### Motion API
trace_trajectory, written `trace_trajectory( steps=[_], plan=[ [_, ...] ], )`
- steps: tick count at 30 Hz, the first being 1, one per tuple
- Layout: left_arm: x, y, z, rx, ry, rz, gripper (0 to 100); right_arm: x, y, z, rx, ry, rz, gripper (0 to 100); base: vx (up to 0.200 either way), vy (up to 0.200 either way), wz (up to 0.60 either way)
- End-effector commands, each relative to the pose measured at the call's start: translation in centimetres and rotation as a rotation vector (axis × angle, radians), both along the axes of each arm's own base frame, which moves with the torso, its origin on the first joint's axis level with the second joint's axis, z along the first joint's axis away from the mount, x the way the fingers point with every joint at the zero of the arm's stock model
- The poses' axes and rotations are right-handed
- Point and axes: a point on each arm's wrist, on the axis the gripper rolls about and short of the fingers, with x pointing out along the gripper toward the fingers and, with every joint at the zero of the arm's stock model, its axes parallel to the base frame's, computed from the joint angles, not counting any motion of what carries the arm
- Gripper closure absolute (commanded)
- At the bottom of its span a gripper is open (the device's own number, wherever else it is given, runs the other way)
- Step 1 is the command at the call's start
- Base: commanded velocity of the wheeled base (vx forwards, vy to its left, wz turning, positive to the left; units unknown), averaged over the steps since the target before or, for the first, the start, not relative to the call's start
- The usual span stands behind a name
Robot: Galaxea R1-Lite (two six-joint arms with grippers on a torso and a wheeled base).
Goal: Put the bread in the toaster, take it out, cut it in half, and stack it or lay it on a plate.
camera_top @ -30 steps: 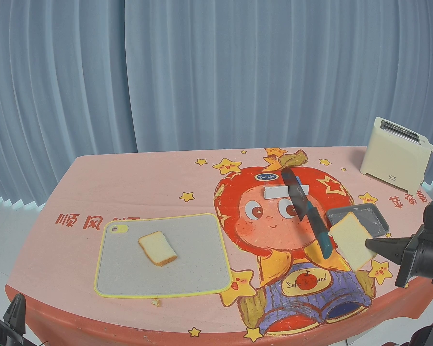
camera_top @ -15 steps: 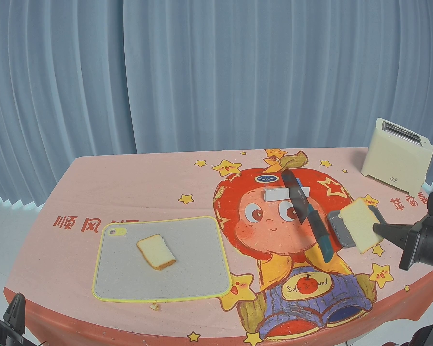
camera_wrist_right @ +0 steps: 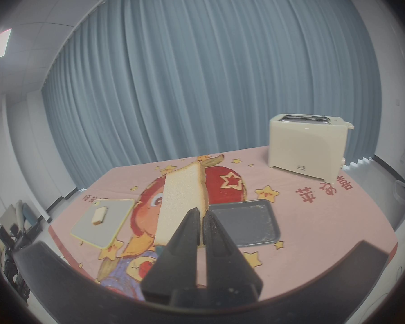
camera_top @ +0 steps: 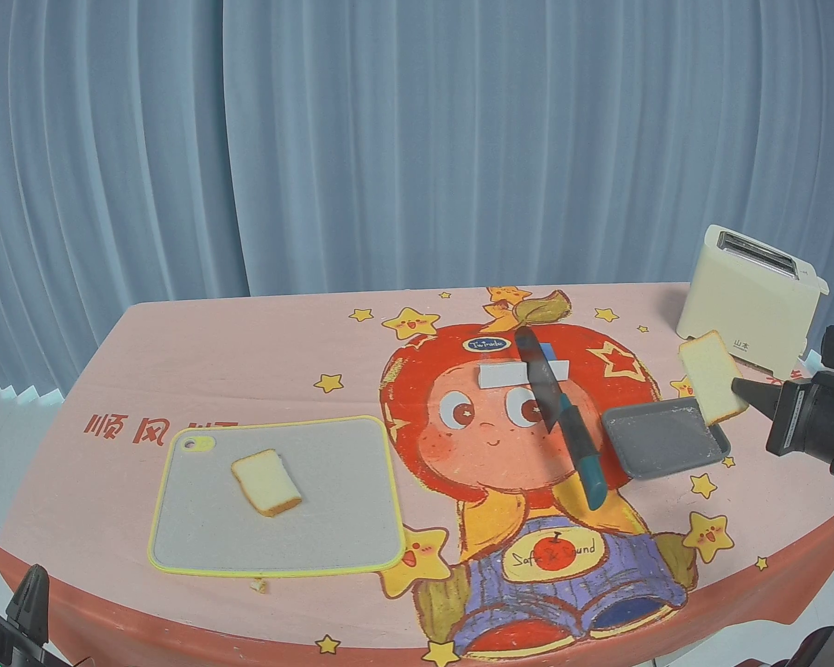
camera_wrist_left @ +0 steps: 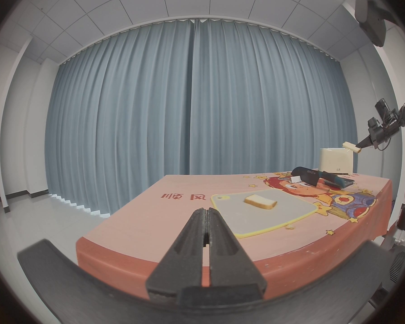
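My right gripper (camera_top: 743, 387) (camera_wrist_right: 201, 219) is shut on a slice of bread (camera_top: 713, 374) (camera_wrist_right: 183, 200), held upright in the air at the table's right side, just in front of the cream toaster (camera_top: 750, 297) (camera_wrist_right: 307, 146). The grey plate (camera_top: 663, 437) (camera_wrist_right: 246, 222) lies on the table below and left of that slice. A smaller piece of bread (camera_top: 266, 482) (camera_wrist_left: 260, 201) lies on the grey cutting board (camera_top: 343, 502) (camera_wrist_left: 265, 212) at the front left. A knife (camera_top: 562, 415) with a teal handle lies left of the plate. My left gripper (camera_wrist_left: 206, 219) is shut, low, off the table's front left corner.
A white card (camera_top: 514, 373) lies under the knife blade near the table's middle. A crumb (camera_top: 260, 585) sits in front of the cutting board. A blue curtain hangs behind the table. The toaster's slots (camera_top: 756, 254) face up.
My right gripper has carried the slice back and right toward the toaster. The head camera has shifted, so the whole scene slid left.
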Motion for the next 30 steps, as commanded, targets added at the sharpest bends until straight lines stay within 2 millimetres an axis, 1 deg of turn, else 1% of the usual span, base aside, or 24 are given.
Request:
trace_trajectory(
  steps=[1,4,8,9,10,11,15,18,19,24,30],
  plan=[
    [0.0,0.0,-0.5,-0.003,0.001,0.0,100,1.3,-0.1,-1.1,-0.013,0.052,-0.022,100,0.0,0.0,0.0],
    [0.0,0.0,-0.5,-0.001,0.001,-0.002,100,1.8,-0.3,-1.4,-0.004,0.074,-0.011,100,0.0,0.0,0.0],
    [0.0,0.0,-0.5,-0.003,0.001,-0.002,100,3.0,-0.6,-2.2,0.007,0.114,-0.013,100,0.0,0.0,0.0],
    [0.0,0.0,-0.5,-0.003,0.001,-0.002,100,3.0,-0.6,-2.2,0.007,0.114,-0.013,100,0.0,0.0,0.0],
    [0.0,0.0,-0.5,-0.003,0.001,-0.002,100,3.5,-0.7,-2.6,0.0,0.132,-0.017,100,0.0,0.0,0.0],
    [0.0,0.0,-0.5,-0.003,0.001,-0.002,100,3.6,-0.7,-2.7,-0.004,0.133,-0.016,100,0.0,0.0,0.0],
    [0.0,0.0,-0.5,-0.003,0.001,0.0,100,4.6,-0.5,-4.0,-0.044,0.185,-0.008,100,0.0,0.0,0.0],
    [0.0,0.0,-0.5,-0.003,0.001,-0.002,100,4.8,-0.4,-4.2,-0.047,0.194,-0.008,100,0.0,0.0,0.0],
    [0.0,0.0,-0.5,-0.003,0.001,-0.002,100,5.5,-0.1,-4.8,-0.058,0.22,-0.003,100,0.0,0.0,0.0],
    [0.0,0.0,-0.5,-0.003,0.001,-0.002,100,5.6,0.1,-5.2,-0.07,0.238,0.007,100,0.0,0.0,0.0],
    [0.0,0.0,-0.5,-0.003,0.001,-0.002,100,6.5,0.5,-6.6,-0.095,0.297,0.015,100,0.0,0.0,0.0]
  ],
)
